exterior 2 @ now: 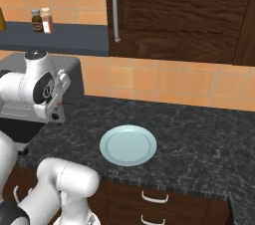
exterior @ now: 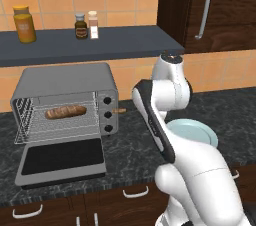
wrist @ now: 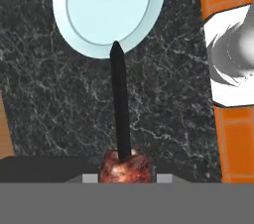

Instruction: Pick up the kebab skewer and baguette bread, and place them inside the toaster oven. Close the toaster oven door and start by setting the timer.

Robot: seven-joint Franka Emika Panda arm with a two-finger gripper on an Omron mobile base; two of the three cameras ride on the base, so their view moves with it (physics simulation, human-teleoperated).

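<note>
Between the boxy grey metal toaster oven point(exterior: 65, 102) and the pale blue round plate point(exterior 2: 128, 145) on the dark marbled desk point(exterior 2: 199, 139), the white arm's hand point(wrist: 124, 168) is carrying the kebab skewer point(wrist: 119, 114), a thin dark stick with red-brown meat chunks. In the hand view the fingers are pinching a meat chunk at the bottom of the picture, with the stick pointing away over the desk toward the plate's rim. In the left base view a short brown tip of the skewer is showing just right of the oven's three black knobs point(exterior: 107, 115), with the arm's body hiding the rest. Inside the oven, the short golden-brown baguette bread point(exterior: 65, 112) is lying on the wire rack point(exterior: 55, 122), and the grey-framed toaster oven door point(exterior: 61, 161) with its dark glass is hanging fully open, flat in front of the oven. Judging from this, the bread step is looking finished and the skewer is being brought across to the oven. The next move is calling for swinging the stick round past the knob panel to the open mouth, keeping it level so that it is clearing the frame, and laying it on the rack beside the loaf before letting go; the door and the timer knob are waiting after that.
</note>
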